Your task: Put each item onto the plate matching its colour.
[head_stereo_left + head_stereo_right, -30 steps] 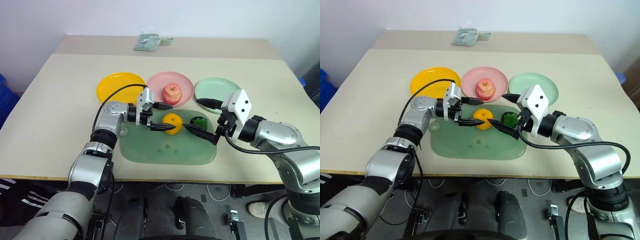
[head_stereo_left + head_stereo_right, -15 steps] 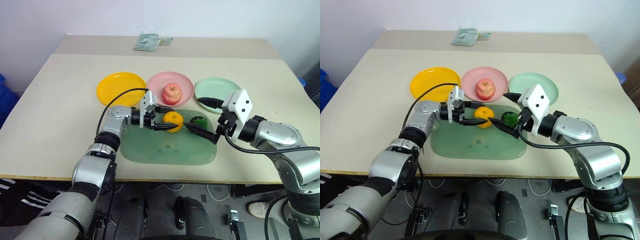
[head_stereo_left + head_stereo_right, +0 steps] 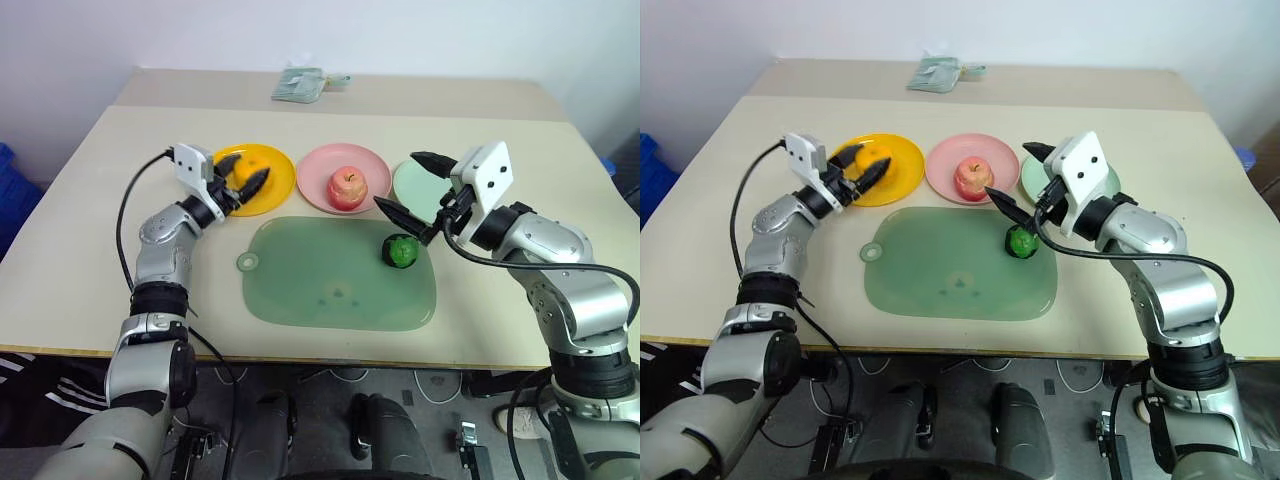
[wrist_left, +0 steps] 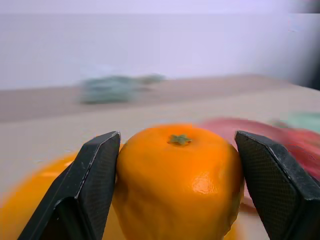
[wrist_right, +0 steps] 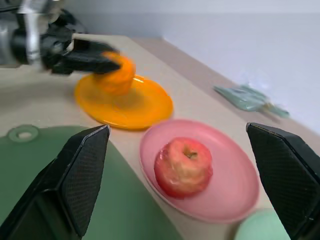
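My left gripper (image 3: 243, 180) is shut on the orange (image 3: 241, 169) and holds it over the yellow plate (image 3: 275, 188). In the left wrist view both fingers (image 4: 95, 170) press the orange's (image 4: 180, 180) sides. The pink-red apple (image 3: 346, 186) sits on the pink plate (image 3: 375, 168). Near the right end of the green mat (image 3: 330, 285) lies the dark green item (image 3: 401, 250). My right gripper (image 3: 408, 186) hangs open just above and behind it, in front of the mint green plate (image 3: 412, 188), with nothing between its fingers.
A folded grey-green cloth (image 3: 300, 83) lies at the table's far edge. The three plates stand in a row behind the mat. Bare beige tabletop (image 3: 100, 230) stretches to the left and right of them.
My left gripper closed on the orange on the mat and carried it left and up to the yellow plate. My right gripper lifted slightly away from the green item.
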